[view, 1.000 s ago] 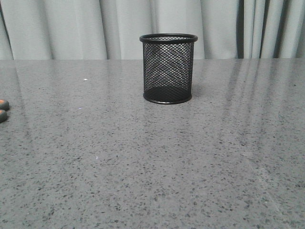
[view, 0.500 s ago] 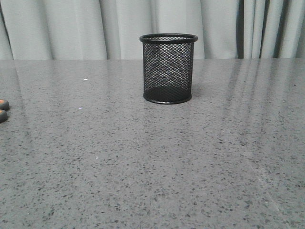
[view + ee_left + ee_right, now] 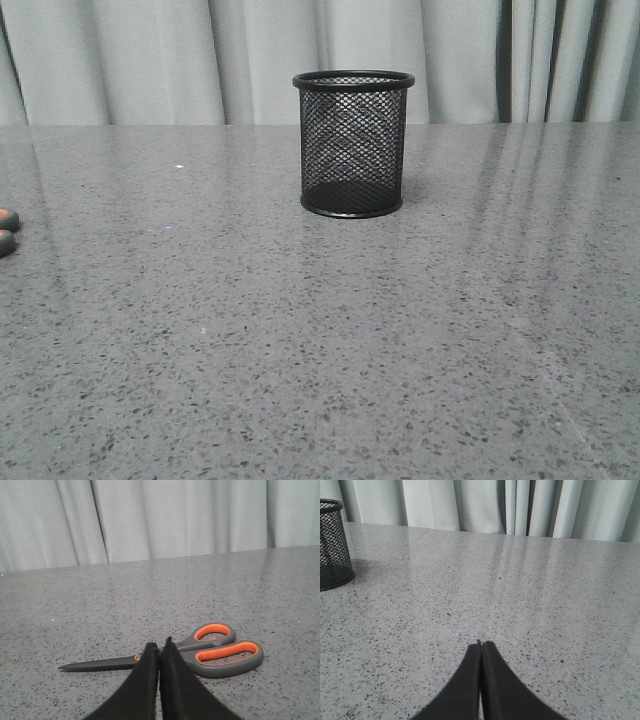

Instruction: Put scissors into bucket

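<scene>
**Scissors flat on counter, not yet grasped; bucket waiting**

Scissors: lie flat on the counter, blades closed, near the left pincer. Handles are grey lined with orange. In the front view only the handle tips show at the left edge, so the tool sits far to the robot's left.

Left pincer: fingers pressed together, holding nothing, aimed at the pivot area. It likely must part before any grip; the flat lie leaves little room under the blades, so the raised handles look the easier hold.

Bucket: black mesh, upright, mouth open, mid-counter toward the back, well apart from the scissors. It appears empty. Being shorter than the scissors, it would leave the handles standing above the rim.

Right pincer: fingers together, empty, over bare counter, with the bucket off to its side.

Open room: plain counter between scissors and bucket, nothing seen in the path. Curtain behind the far edge.
</scene>
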### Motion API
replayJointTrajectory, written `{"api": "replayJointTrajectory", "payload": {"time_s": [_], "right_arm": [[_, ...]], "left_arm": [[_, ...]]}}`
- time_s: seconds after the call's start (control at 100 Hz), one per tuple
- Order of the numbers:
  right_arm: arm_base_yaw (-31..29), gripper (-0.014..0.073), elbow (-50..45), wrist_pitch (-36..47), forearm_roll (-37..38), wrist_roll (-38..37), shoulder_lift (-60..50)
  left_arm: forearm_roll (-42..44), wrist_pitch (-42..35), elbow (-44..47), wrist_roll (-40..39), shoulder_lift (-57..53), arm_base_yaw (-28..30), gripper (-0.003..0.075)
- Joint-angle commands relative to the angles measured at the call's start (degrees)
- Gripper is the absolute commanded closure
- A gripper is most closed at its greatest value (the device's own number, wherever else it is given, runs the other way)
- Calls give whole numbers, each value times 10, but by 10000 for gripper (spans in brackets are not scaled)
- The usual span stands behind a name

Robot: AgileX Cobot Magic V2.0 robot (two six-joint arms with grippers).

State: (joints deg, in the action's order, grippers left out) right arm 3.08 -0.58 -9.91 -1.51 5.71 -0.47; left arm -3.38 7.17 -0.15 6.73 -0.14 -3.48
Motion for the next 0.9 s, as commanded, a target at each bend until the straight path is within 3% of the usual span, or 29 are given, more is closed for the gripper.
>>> {"api": "replayJointTrajectory", "payload": {"time_s": [0.0, 0.5, 0.89], "right_arm": [[-3, 666, -10, 45, -1, 3, -14], [-3, 666, -10, 64, -66, 3, -14], [-3, 666, -10, 86, -310, 3, -14]], "left_arm": [[-23, -45, 17, -5, -15, 2, 741], [-165, -51, 17, -5, -15, 2, 741], [-373, -72, 16, -5, -15, 2, 741]]}}
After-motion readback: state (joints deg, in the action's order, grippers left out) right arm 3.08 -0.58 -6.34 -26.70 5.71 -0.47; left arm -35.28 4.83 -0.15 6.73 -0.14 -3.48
